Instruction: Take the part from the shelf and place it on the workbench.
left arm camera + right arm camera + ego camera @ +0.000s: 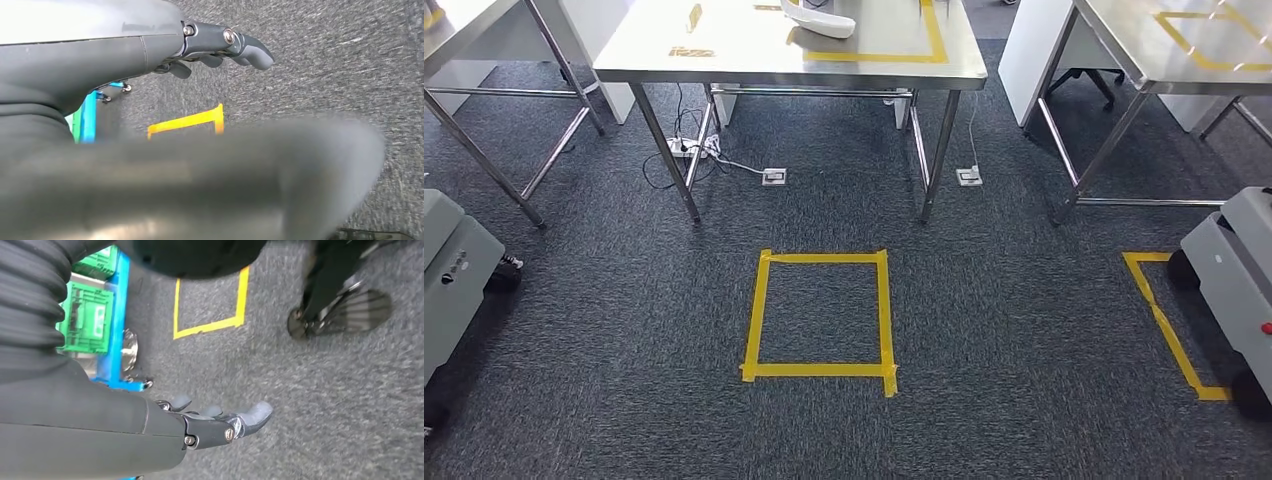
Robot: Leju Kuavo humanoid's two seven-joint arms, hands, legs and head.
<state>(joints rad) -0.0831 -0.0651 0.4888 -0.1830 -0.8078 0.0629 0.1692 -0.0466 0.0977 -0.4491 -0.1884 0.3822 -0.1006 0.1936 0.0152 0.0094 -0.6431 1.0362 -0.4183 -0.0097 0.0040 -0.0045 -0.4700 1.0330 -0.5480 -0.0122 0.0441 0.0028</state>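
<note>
A white curved part (817, 17) lies on the steel workbench (724, 60) straight ahead, at the edge of a yellow tape outline. My left hand (220, 47) hangs over the grey carpet with its fingers apart and nothing in it. My right hand (215, 422) is likewise empty, its fingers loosely spread above the carpet. A blue shelf frame with green crates (90, 315) stands beside my right arm, and a strip of the blue and green shelf (87, 117) is also seen past my left arm. Two grey boxy units sit at the sides of the head view.
A yellow tape square (821, 313) marks the carpet in front of the bench, and another tape outline (1169, 325) lies to the right. Steel tables stand at the left (484, 30) and right (1164, 50). A power strip with cables (692, 148) lies under the bench.
</note>
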